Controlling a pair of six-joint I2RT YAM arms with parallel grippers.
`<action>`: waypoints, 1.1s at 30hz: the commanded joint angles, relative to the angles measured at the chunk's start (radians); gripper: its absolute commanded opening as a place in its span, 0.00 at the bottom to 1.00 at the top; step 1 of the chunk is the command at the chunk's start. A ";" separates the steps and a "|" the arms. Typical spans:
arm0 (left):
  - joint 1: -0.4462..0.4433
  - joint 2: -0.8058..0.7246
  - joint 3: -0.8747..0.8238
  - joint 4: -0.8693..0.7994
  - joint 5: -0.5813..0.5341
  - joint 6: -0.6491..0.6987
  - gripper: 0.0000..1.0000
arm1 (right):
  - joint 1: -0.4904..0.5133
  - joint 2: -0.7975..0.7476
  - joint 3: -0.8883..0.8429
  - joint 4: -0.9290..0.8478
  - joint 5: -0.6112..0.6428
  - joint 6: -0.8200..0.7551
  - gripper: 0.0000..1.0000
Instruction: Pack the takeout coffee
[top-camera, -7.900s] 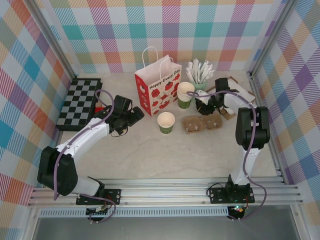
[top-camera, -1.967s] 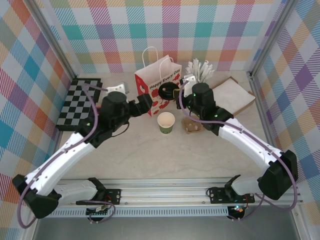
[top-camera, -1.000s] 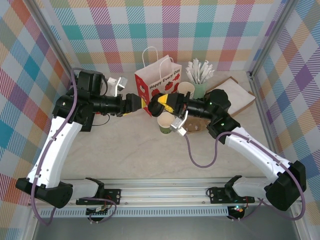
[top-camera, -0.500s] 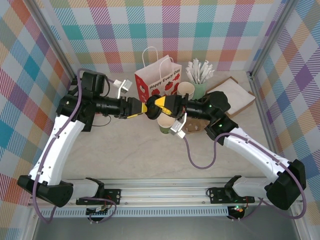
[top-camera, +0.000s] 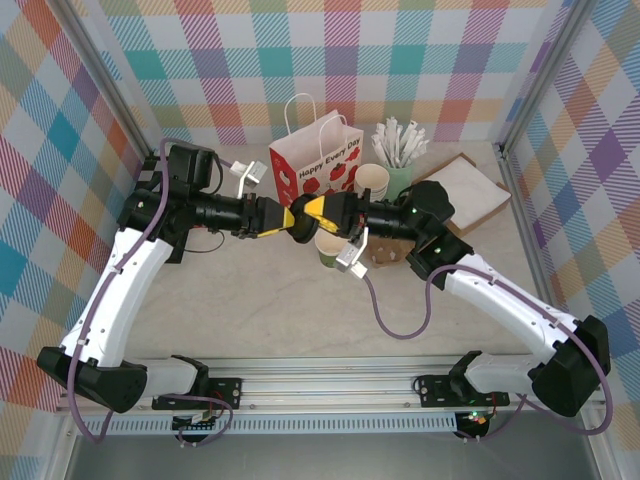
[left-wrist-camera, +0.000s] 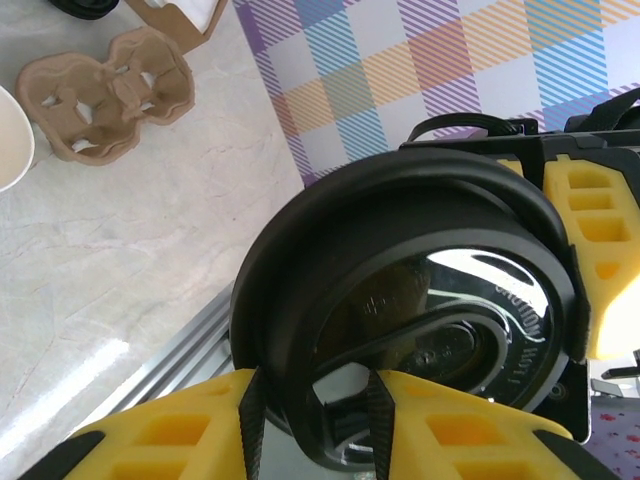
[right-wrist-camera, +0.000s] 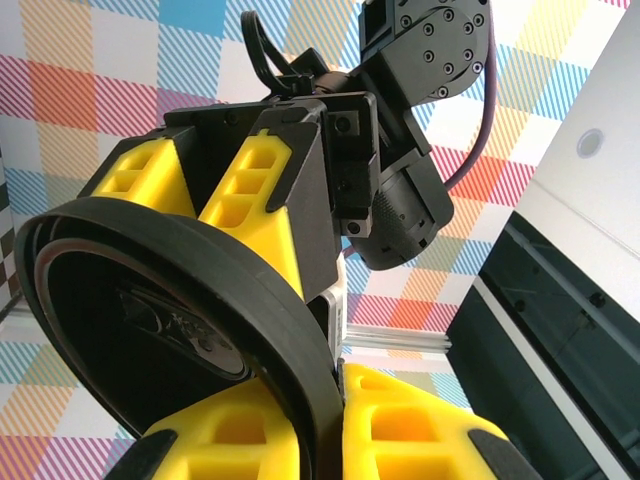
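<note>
My right gripper pinches black lid rim; my left gripper straddles it, clamp unclear. Cup below jaws unlidded, carrier empty.

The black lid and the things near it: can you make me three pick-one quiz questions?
1. Where is the round black plastic lid?
A. flat on the table
B. in mid-air, in the jaws of the left gripper and the right gripper
C. inside a bag
2. How many pockets has the brown cardboard carrier?
A. one
B. two
C. four
3. The dark green paper cup is:
A. lidded
B. tipped over
C. upright and open
Answers: 1 B, jaws sit on its rim in both wrist views; 2 B, two hollows lie side by side; 3 C, it stands with no lid on.
</note>
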 joint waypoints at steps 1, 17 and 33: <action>0.009 0.005 -0.019 0.025 0.035 0.003 0.33 | 0.013 0.019 0.024 0.050 0.009 -0.001 0.00; 0.009 -0.008 -0.054 0.132 0.045 -0.067 0.00 | 0.023 0.021 -0.013 0.068 0.037 0.010 0.00; -0.010 0.010 -0.054 -0.115 -0.682 -0.018 0.00 | 0.008 0.050 0.381 -1.027 0.397 0.995 1.00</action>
